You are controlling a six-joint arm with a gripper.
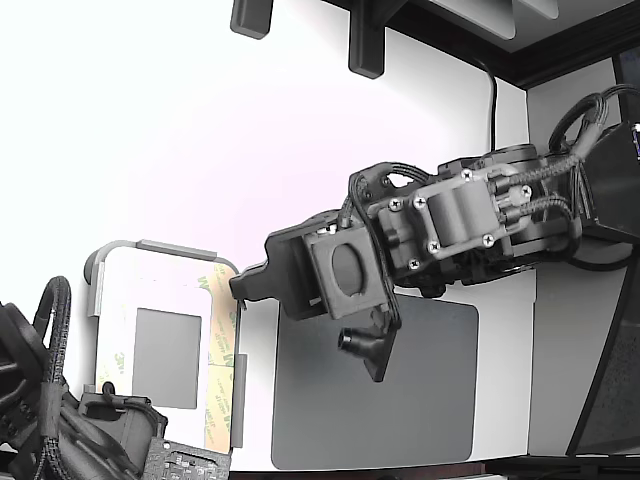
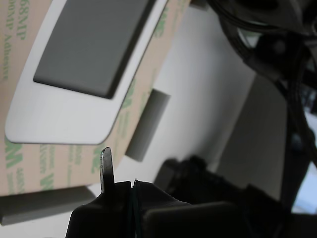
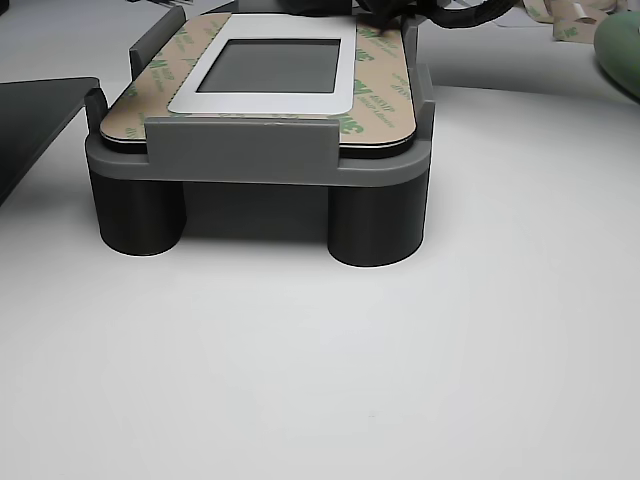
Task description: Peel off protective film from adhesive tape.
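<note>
We see the arm (image 1: 480, 215) reaching in from the exterior view's right, stretched level and low over the dark grey mat (image 1: 375, 385), its wrist turned so that a round camera housing faces outward. Its end effector (image 1: 243, 284) points toward the exterior view's left and sits at the edge of the white plate (image 1: 150, 300), right at the near corner of the protective film (image 1: 222, 350). That film is a tan-yellow strip with green print running along the plate's side nearest the arm; in the wrist view the film (image 2: 143, 84) borders the plate (image 2: 64, 121) around its grey square patch (image 2: 94, 42). The plate lies in a grey holder (image 3: 240, 150) that stands on dark round legs on the white counter (image 3: 320, 380). In the wrist view one thin finger (image 2: 106, 166) stands up just beside the film's edge; we cannot tell whether it touches. We cannot tell whether the end effector is released or clenched, since only that single blade shows clearly. The film lies flat on the plate in the other view (image 3: 385, 95).
</note>
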